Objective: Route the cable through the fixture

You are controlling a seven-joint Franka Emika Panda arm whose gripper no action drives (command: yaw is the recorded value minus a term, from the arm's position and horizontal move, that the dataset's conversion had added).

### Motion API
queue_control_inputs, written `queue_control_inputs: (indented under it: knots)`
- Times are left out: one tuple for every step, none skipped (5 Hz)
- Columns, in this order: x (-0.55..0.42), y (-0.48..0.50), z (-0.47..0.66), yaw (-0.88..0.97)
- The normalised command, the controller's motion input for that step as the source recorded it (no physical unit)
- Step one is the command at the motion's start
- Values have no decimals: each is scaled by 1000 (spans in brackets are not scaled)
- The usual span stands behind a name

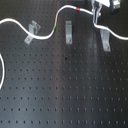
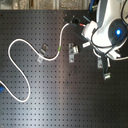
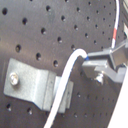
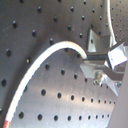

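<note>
Cable (image 1: 42,36): white cord lying on the black perforated surface (image 1: 65,90); in the first exterior view it runs from that view's left edge, dips past the left clip (image 1: 32,31), rises thru a green band (image 1: 53,25), then a red band (image 1: 78,9), to the gripper (image 1: 98,16) at top right.
Fixture: 3 metal clips in a row w/ left clip, middle clip (image 1: 68,33), right clip (image 1: 104,39); cable passes beside them, can't tell if any is threaded yet.
Fingers: both wrist views show the cord running through the fingertips (image 3: 102,61), so you seem to be clamped on it; exact contact is blurred.
Handling: looks light, limp, thin; it'll sag and whip behind you, no stiffness to push w/. Prob smooth jacket, so it could slide in the grip.
Where to hold: stay near the red band, short lead ahead of the fingers, so you can steer the cord into a clip.
Risk: slack loop at the left may drag or snag on the left clip.
</note>
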Motion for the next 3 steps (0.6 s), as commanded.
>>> queue_control_inputs:
  knots:
    - [171,-94,176,-177]
    - [210,-105,95,-277]
    - [113,-14,121,-211]
